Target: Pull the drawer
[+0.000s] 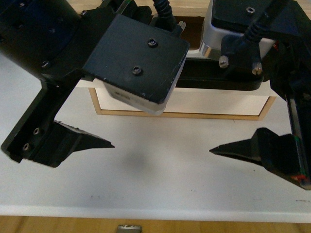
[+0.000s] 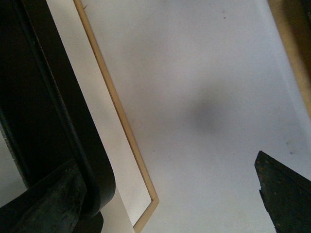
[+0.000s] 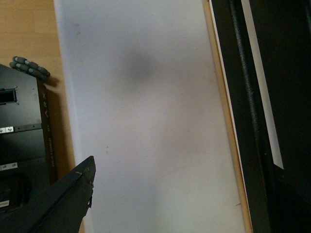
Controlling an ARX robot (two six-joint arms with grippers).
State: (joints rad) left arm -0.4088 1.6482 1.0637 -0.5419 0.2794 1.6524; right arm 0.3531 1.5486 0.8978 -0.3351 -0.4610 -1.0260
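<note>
The drawer [image 1: 218, 103] shows as a white front above a cabinet face with a thin wooden rim, partly hidden behind both arms. Its long black bar handle [image 1: 214, 80] runs across that front. My left gripper [image 2: 165, 174] is open; one finger [image 1: 82, 141] hangs over the plain white panel and the other finger [image 2: 43, 204] lies dark beside the handle [image 2: 73, 121]. My right gripper [image 3: 189, 179] is open too; one finger [image 1: 257, 148] points inward over the white panel, and its other finger is lost in the dark by the handle [image 3: 243, 121]. The handle sits between each pair of fingers.
A wide plain white panel [image 1: 155, 179] without a handle fills the view below the drawer. Wooden floor [image 1: 48, 225] and a small metal part [image 1: 129, 227] lie beneath it. A black box-like unit [image 3: 22, 141] stands on the wood beside the panel.
</note>
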